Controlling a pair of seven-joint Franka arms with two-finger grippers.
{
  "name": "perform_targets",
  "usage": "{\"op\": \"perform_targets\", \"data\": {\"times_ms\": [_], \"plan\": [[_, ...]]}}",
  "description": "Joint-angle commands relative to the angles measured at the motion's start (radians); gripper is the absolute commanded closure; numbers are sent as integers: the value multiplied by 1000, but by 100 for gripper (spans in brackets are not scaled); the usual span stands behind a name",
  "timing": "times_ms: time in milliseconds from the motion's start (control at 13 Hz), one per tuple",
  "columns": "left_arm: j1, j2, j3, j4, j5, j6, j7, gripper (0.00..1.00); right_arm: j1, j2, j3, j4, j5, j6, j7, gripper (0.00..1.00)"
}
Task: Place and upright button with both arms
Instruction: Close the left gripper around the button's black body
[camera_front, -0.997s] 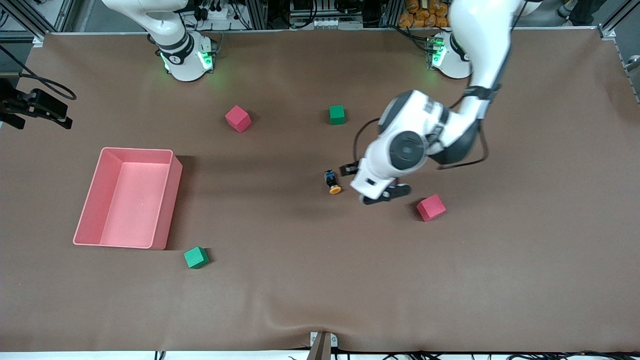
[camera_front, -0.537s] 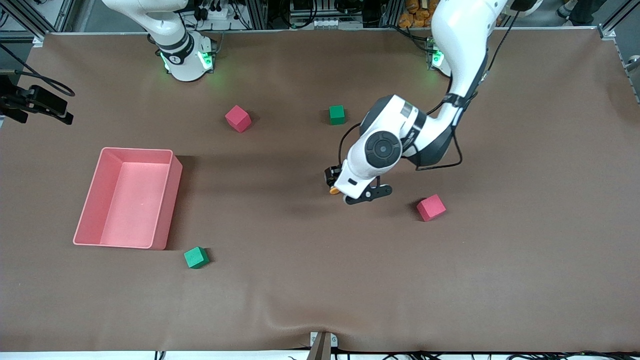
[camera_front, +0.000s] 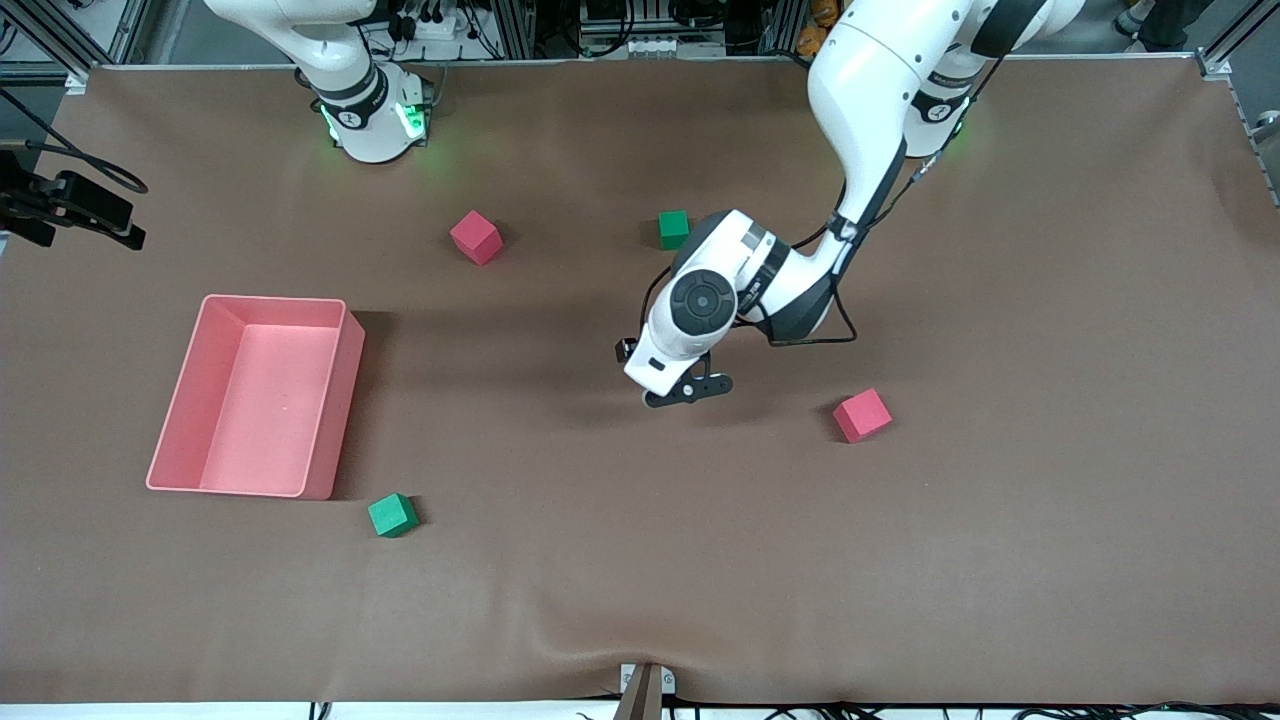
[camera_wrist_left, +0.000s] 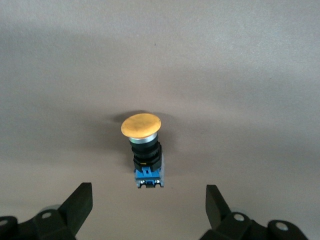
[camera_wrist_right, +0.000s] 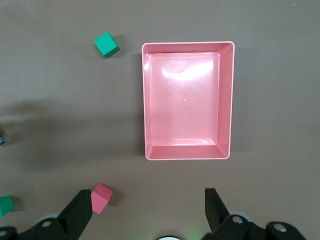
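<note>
Left wrist view is showing the button (camera_wrist_left: 144, 150) lying on its side on the brown desk (camera_wrist_left: 240, 75), its orange cap pointing toward twelve o'clock and its blue end toward six o'clock, nearest the camera. The left gripper (camera_wrist_left: 146, 205) is hovering over it with its fingers (camera_wrist_left: 80, 200) spread wide, one at about seven o'clock of the button and the other at about five o'clock, neither touching it.

In the front view the left gripper (camera_front: 665, 385) is hanging over the middle of the desk (camera_front: 1000, 550), and its arm is hiding the button. A red cube (camera_front: 862, 415) is sitting toward the left arm's end, a green cube (camera_front: 673, 229) at about twelve o'clock of the gripper, and another red cube (camera_front: 475, 237) farther toward the right arm's end.

The right arm is waiting high over the pink bin (camera_wrist_right: 187, 100). The right gripper (camera_wrist_right: 147, 210) is holding nothing, its fingers (camera_wrist_right: 82, 207) wide apart. A second green cube (camera_front: 392, 515) is sitting just beside the bin's (camera_front: 335, 400) corner nearest the front camera.
</note>
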Motion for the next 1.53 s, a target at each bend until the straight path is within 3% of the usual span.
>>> {"op": "perform_targets", "data": {"times_ms": [0,844,997,1074,1151,1458], "plan": [[-24,24,12,26,35,-6,-31,0,-15,11,14,23,-16,-16,4,0],[-28,94,16,29,80,33,-45,8,-21,15,19,20,-17,1,13,0],[-31,103,16,29,78,48,-47,14,-24,15,17,19,-17,1,15,0],[-31,103,16,28,75,48,-47,23,-26,15,17,19,-17,0,15,0],[-31,103,16,28,75,48,-45,26,-26,15,17,17,-17,0,15,0],[-31,104,12,29,74,50,-45,26,-21,15,17,17,-17,0,15,0]]}}
